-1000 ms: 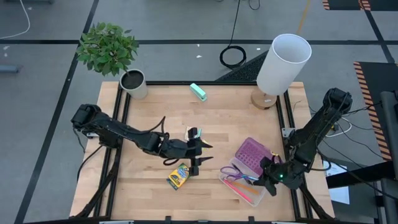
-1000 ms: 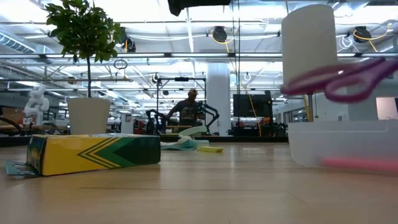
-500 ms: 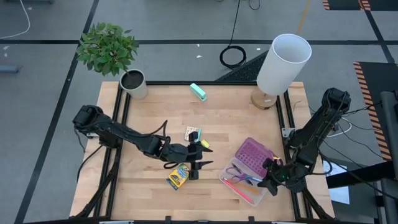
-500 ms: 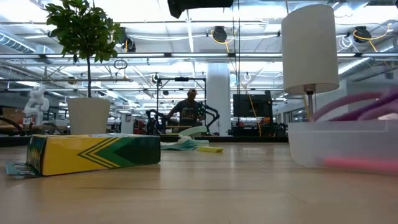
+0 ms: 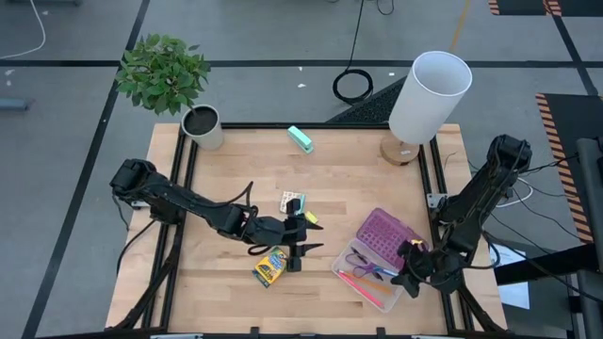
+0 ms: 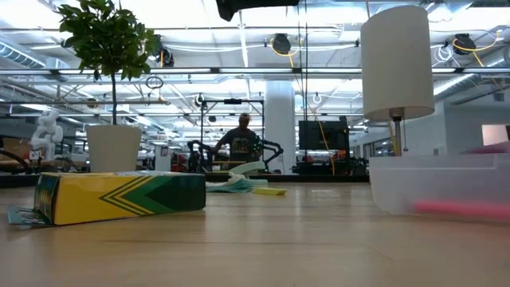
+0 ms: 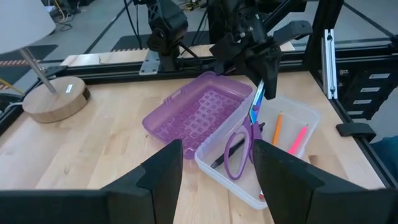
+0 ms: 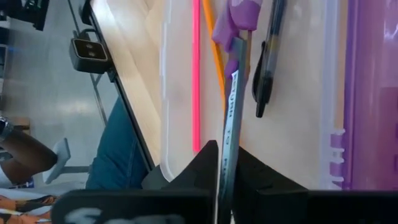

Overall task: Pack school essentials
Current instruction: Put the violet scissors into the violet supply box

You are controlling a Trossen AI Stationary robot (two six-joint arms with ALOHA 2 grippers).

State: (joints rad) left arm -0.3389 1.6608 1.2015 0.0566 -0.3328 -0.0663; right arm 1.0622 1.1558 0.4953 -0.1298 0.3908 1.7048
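Observation:
A clear box point(image 5: 369, 280) with its purple lid point(image 5: 382, 233) beside it stands at the near right. In it lie a pink pencil point(image 8: 196, 74), an orange pencil point(image 8: 217, 68), a dark pen point(image 8: 270, 56) and the purple-handled scissors point(image 7: 239, 149). My right gripper point(image 5: 407, 273) is at the box's right end, shut on the scissors. My left gripper point(image 5: 309, 241) stands open mid-table, holding nothing, just right of the green-yellow crayon box point(image 5: 268, 268), which lies flat. The multicoloured card point(image 5: 293, 202) and yellow eraser point(image 5: 311, 218) lie just beyond it. My right gripper pinches the scissors' closed blades point(image 8: 229, 134) between its two fingers, which lie along the blades. It comes slanting down from the table's right side point(image 7: 258, 56). The scissors tilt, with the purple handles point(image 7: 235, 155) low inside the clear box and the blades raised.
A white lamp point(image 5: 426, 94) on a wooden base stands at the far right, a potted plant point(image 5: 201, 125) at the far left and a teal block point(image 5: 300, 139) at the far middle. Bare wood lies between the crayon box and the clear box.
My right gripper has come down with the scissors. Their purple handles, first held high above the clear box, have sunk into it. My left gripper has shifted a little toward the table's near edge, away from the card.

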